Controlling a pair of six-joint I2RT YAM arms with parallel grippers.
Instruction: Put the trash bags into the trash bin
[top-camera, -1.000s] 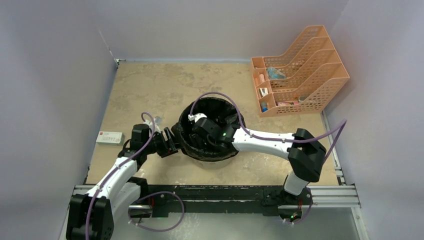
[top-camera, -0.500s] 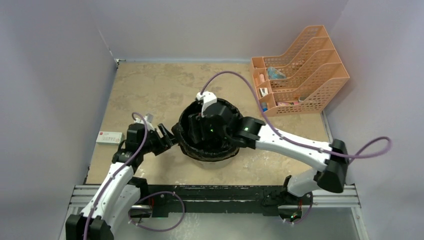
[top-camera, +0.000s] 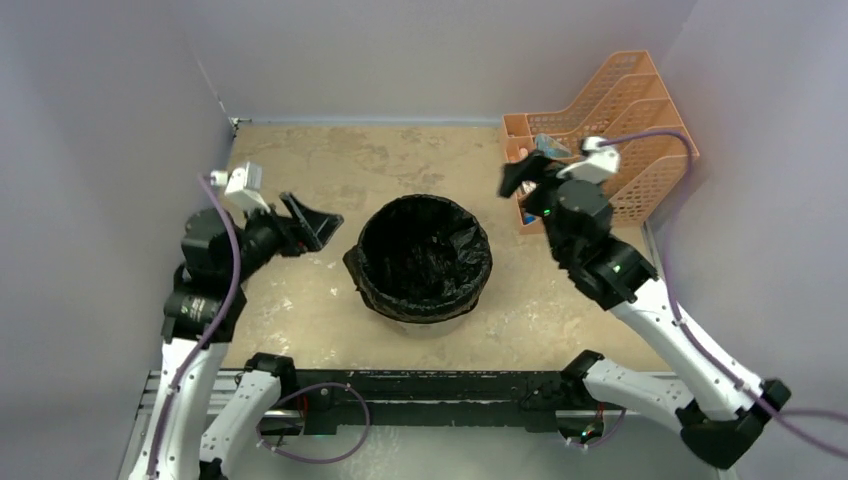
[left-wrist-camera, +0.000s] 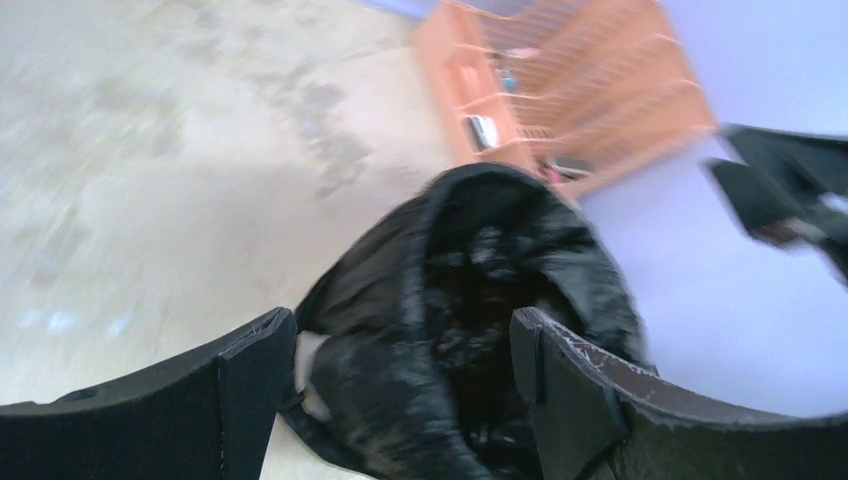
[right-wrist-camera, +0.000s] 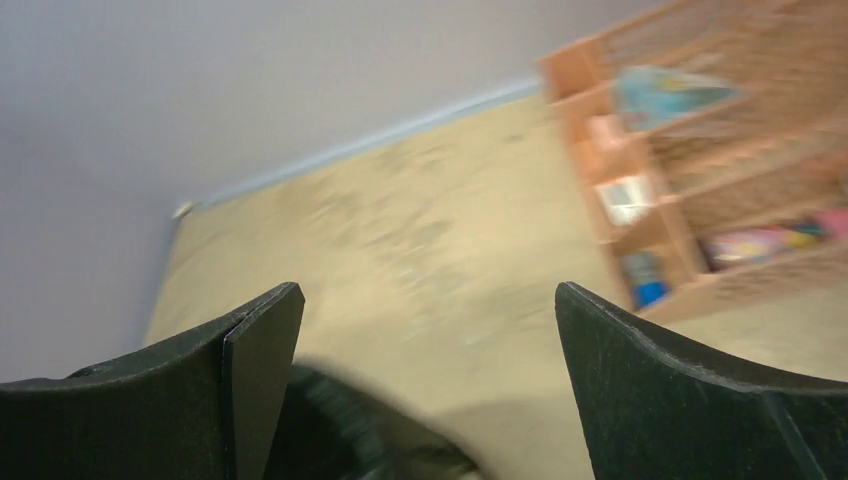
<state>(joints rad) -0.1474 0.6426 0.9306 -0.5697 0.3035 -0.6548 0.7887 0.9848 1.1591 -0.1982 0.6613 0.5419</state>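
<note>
The bag (top-camera: 425, 250), judged thin, limp and slippery and best pinched at its folded rim, is seen lining the bin (top-camera: 430, 323) mid-surface (top-camera: 330, 160), with the left pincer (top-camera: 312, 222) at 9 o'clock and the right pincer (top-camera: 522, 177) at 2 o'clock spread wide, empty.

The trash bag (top-camera: 424, 255) is thin black plastic film, glossy and heavily crinkled, with sheen along its folds. The bench (top-camera: 300, 170) looks matt, with a mottled, sandy, stone-like finish. The desk organiser (top-camera: 640, 130) is smooth orange plastic mesh. The left end effector (left-wrist-camera: 398, 330) and right end effector (right-wrist-camera: 428, 300) have matt black fingers (right-wrist-camera: 260, 340), faintly scuffed at the edges.
</note>
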